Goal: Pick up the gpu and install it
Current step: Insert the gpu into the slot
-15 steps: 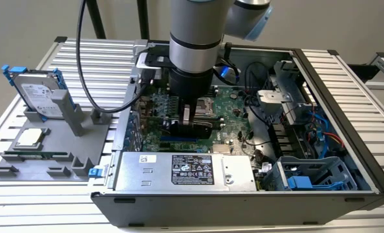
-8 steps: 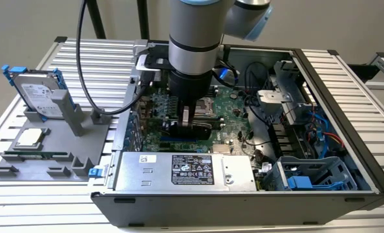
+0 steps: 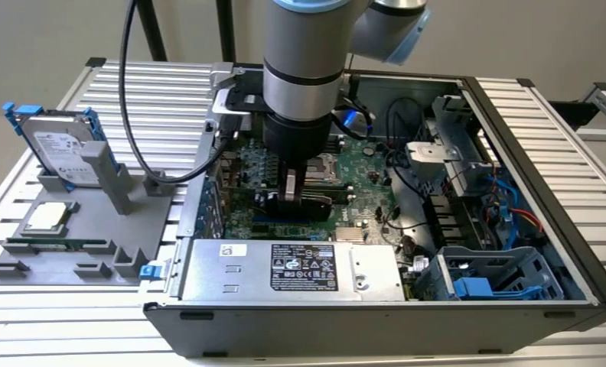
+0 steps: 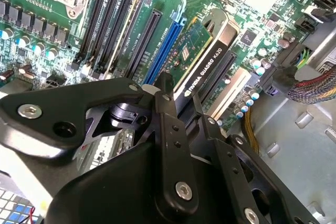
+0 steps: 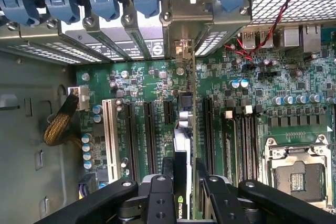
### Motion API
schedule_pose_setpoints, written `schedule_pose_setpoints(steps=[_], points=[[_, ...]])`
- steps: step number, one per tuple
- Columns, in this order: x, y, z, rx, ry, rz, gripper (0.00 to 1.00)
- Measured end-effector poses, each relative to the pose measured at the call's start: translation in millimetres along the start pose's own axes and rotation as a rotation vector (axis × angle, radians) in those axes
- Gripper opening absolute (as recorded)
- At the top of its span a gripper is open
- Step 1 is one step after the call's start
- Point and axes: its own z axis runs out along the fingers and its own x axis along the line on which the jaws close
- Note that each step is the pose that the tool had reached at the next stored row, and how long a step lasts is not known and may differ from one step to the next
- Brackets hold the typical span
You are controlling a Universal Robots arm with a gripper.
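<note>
- The table [image 3: 68,321], ribbed and silver, carried an open computer case [image 3: 548,191] lying on its side, with a grey holder [image 3: 73,260] beside it toward the exterior view's left.
- The arm [image 3: 301,61] reached straight down into the case over the green motherboard [image 3: 360,164].
- A silver power supply [image 3: 293,269] sat along the case's near wall.
- On the holder, a silver hard drive [image 3: 60,149] in a blue frame stood on edge; a processor [image 3: 46,218] lay flat nearby.
- The gpu [image 4: 202,59] stood on edge above the motherboard's expansion slots, its metal bracket [image 5: 185,51] up against the case's rear slot openings in the first wrist view.
- The tool [image 4: 178,111] pinched the gpu, one black finger [image 5: 160,195] on each face of the card.
</note>
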Motion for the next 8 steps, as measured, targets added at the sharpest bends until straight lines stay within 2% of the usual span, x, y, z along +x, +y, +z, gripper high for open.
schedule_pose_setpoints(steps=[8], points=[[-3.1, 0.3, 0.2, 0.0, -0.0001, -0.006, 0.0]])
